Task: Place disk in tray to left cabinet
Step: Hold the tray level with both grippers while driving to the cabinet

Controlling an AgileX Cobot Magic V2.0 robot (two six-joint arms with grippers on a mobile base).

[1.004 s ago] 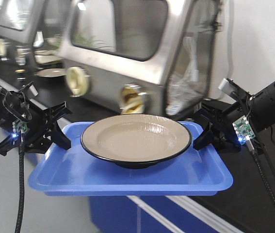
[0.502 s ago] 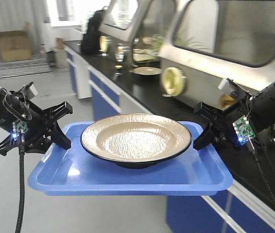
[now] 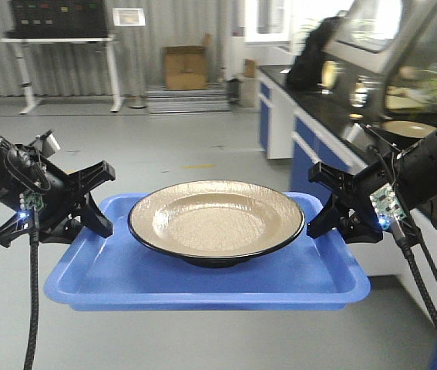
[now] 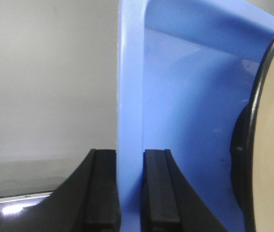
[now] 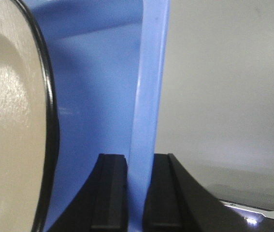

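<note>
tray (image 3: 203, 281), bright blue, is carried in the air between the two arms, roughly level, with grey floor (image 3: 164, 146) beneath and behind it. disk (image 3: 216, 218) sits upright in the middle of the tray, tan inside with a black rim, its base on the tray bottom. it touches neither tool.

left tool (image 3: 102, 202): clamped on the tray's left short rim. the left wrist view confirms this: the rim passes between the two black fingers (image 4: 160, 191), both pressed against the plastic. the disk's black edge shows at the right border of that view, apart from the fingers.

right tool (image 3: 320, 202): clamped on the tray's right short rim. the right wrist view shows the rim pinched between its fingers (image 5: 108, 193) in the same manner, with the disk edge at the left border, apart from them.

surroundings: a run of blue-fronted units with a black tabletop (image 3: 318, 112) lines the right side. a pale round item (image 3: 407, 127) on it may be another plate; blur prevents a firm reading. cardboard box (image 3: 185, 67) stands near the far wall, beside a framed stand (image 3: 64, 38) carrying dark equipment.
</note>
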